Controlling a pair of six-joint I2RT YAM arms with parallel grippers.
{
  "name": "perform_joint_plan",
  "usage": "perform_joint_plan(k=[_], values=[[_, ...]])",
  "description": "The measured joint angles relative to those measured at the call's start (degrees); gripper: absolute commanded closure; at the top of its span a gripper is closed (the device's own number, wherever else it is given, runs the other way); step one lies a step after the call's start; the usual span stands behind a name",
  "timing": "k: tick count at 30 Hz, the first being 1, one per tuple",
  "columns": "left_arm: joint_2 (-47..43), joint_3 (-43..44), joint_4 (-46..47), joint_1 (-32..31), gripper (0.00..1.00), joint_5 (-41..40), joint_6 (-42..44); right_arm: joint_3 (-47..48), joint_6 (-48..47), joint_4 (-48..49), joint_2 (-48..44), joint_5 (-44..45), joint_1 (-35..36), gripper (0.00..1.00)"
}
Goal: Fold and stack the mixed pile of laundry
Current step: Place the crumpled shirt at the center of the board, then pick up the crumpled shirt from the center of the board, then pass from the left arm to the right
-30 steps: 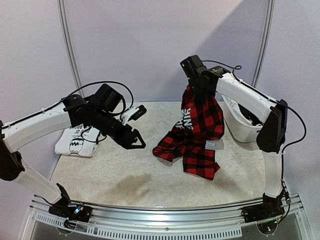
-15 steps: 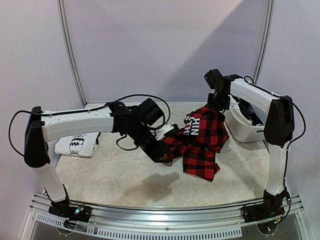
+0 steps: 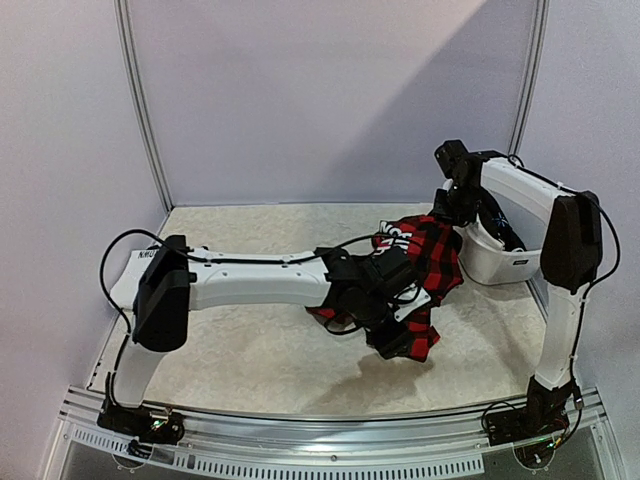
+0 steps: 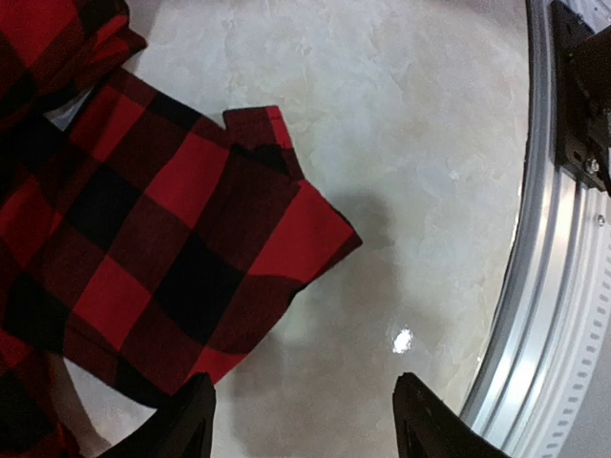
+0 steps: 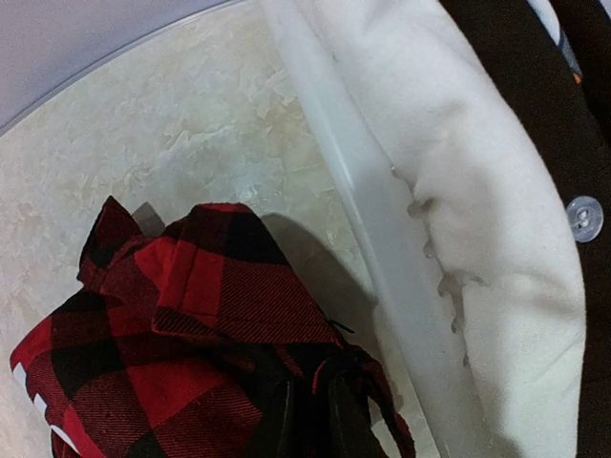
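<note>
The red-black plaid garment with white lettering lies heaped at the right of the table, its top edge lifted. My right gripper holds that top edge next to the tub, and in the right wrist view its fingers stand almost together with plaid cloth bunched between and around them. My left gripper hovers open over bare table just off the plaid's near corner, with nothing between its fingers. The left arm reaches across the table to the left gripper. A white T-shirt peeks out behind the left arm.
A white plastic tub stands at the right edge, its rim close beside the right gripper. It holds a white fleece piece and a dark piece. The table's metal front rail runs along the table's near edge, in front of the left gripper.
The left arm has swung from the white T-shirt across to the plaid's near corner. The right gripper has dropped and moved right toward the tub, lowering the plaid into a heap.
</note>
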Motion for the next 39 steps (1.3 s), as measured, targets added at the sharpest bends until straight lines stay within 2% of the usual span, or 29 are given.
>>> perform_joint_plan(k=[2, 5, 9, 12, 15, 16, 20, 23, 28, 32, 35, 39], values=[[1.99, 1.31, 0.87, -0.44, 0.36, -0.55, 0.79, 0.00, -0.66, -0.04, -0.46, -0.61, -0.48, 0.82], [4.35, 2.71, 2.03, -0.61, 0.39, -1.44, 1.84, 0.00, -1.88, -0.07, -1.09, -1.53, -1.09, 0.71], [6.88, 3.76, 4.15, -0.61, 0.49, -2.91, 2.91, 0.00, -3.02, -0.33, -1.79, -2.69, -1.38, 0.55], [8.20, 4.11, 5.33, -0.61, 0.70, -4.09, 3.37, -0.15, -4.17, -0.59, -2.69, -3.50, -1.38, 0.43], [9.38, 4.81, 6.36, -0.57, 0.98, -5.31, 3.61, -0.46, -4.87, -1.05, -4.20, -4.07, -1.38, 0.33], [9.55, 4.87, 6.60, -0.57, 1.00, -5.88, 3.87, -0.68, -5.33, -1.11, -4.94, -4.20, -1.38, 0.30], [9.64, 4.98, 6.80, -0.57, 1.00, -7.32, 4.17, -4.63, -6.78, -0.94, -10.32, -4.79, -1.46, 0.22], [8.04, 3.32, 7.23, -0.02, 1.00, -7.48, 3.80, -11.08, -7.91, 0.15, -17.16, -6.19, -1.53, 0.21], [-3.48, -6.75, 8.61, 2.21, 1.00, -6.16, 1.77, -24.30, -10.49, 3.96, -29.68, -12.74, -1.73, 0.22], [-13.22, -11.54, 10.10, 5.11, 1.00, -4.28, 0.76, -39.17, -12.17, 10.86, -43.45, -23.39, -1.53, 0.22], [-17.51, -13.20, 10.93, 6.43, 1.00, -3.30, 0.59, -46.62, -13.00, 15.74, -51.60, -28.39, 1.18, 0.20], [-19.58, -14.45, 10.73, 6.73, 1.00, -2.58, 0.70, -52.46, -15.23, 23.17, -57.72, -31.69, 10.86, 0.18]])
